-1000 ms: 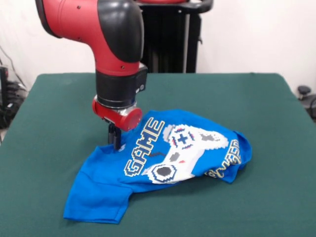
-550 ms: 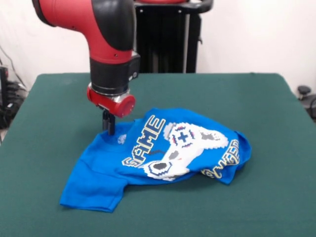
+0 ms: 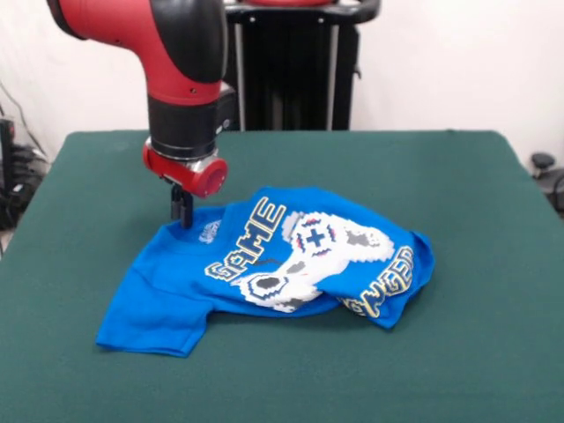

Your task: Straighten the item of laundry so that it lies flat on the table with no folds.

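Tool [image 3: 182, 214] pinching the rumpled blue T-shirt's [image 3: 264, 273] upper-left edge, shirt bunched mid green surface [image 3: 476, 194].

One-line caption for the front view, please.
Red arm's gripper pinches the far edge of a crumpled blue T-shirt, its printed front folded over, on the green table.

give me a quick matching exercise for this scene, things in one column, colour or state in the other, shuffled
Things:
1. T-shirt
2. table
3. pincer
4. controller print

Descriptions:
A. dark green, carries everything
B. white pixel pattern, creased across a fold
C. bright blue, rumpled, one side folded under
D. dark, at the shirt's far edge, under the red wrist

Pairs: 1-C, 2-A, 3-D, 4-B
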Motion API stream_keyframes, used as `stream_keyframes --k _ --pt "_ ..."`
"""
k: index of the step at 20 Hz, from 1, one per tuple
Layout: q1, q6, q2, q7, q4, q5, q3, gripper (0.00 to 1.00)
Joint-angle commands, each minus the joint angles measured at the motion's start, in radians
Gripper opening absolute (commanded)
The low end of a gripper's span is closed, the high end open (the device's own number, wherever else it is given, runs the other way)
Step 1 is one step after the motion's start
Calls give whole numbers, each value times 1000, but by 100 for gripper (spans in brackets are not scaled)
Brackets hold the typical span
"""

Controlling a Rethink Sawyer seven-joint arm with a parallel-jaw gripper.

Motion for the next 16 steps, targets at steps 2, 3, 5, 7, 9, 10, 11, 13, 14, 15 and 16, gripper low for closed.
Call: stream_keyframes --k 2,3,5,7,9,10,11,13,14,15,16 --pt "3 -25 55 46 84 -58 83 0" --pt "1 -30 58 48 86 -61 83 0" --pt "-1 -35 63 51 87 -67 82 0" --pt "-3 -40 68 53 90 -75 79 0" --pt "-3 -33 58 54 101 -83 73 0" --pt "-7 -27 52 53 108 -87 73 0" --pt "-10 -22 46 52 116 -90 72 0" --pt "-16 -7 32 47 128 -96 72 0" --pt "-17 0 26 44 131 -97 71 0" --pt "-19 8 20 41 134 -98 71 0" --pt "-20 11 16 40 139 -99 70 0"
